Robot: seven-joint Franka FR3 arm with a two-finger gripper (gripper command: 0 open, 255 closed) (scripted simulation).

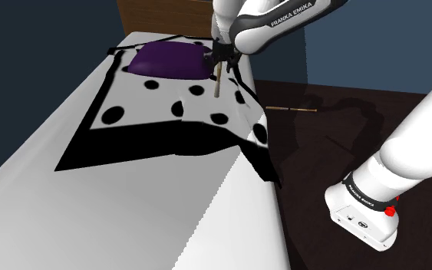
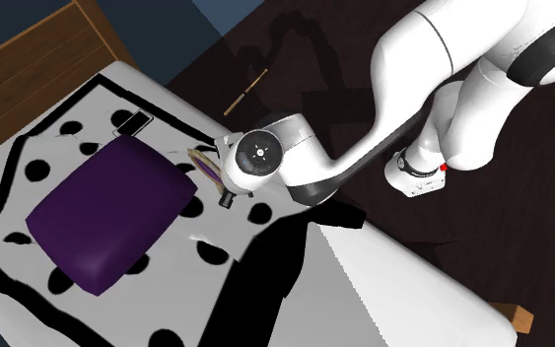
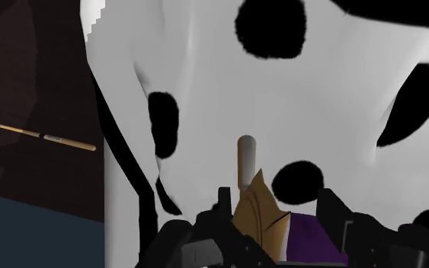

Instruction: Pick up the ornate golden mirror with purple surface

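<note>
The black fingers [image 3: 333,212] of the gripper [image 1: 219,60] are clamped on the ornate golden hand mirror with its purple face [image 3: 260,209], whose pale handle juts out beyond them, pointing at the white blanket with black spots and a black border [image 1: 153,115]. Just beside the mirror on that blanket lies a plump dark purple cushion [image 1: 168,60]. Farther off, a thin wooden stick [image 1: 291,110] rests on the dark floor [image 1: 344,130].

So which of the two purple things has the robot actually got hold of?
The small gold-framed mirror with the purple face, clasped in the black gripper. The other is a big purple cushion lying on the spotted blanket.
</note>
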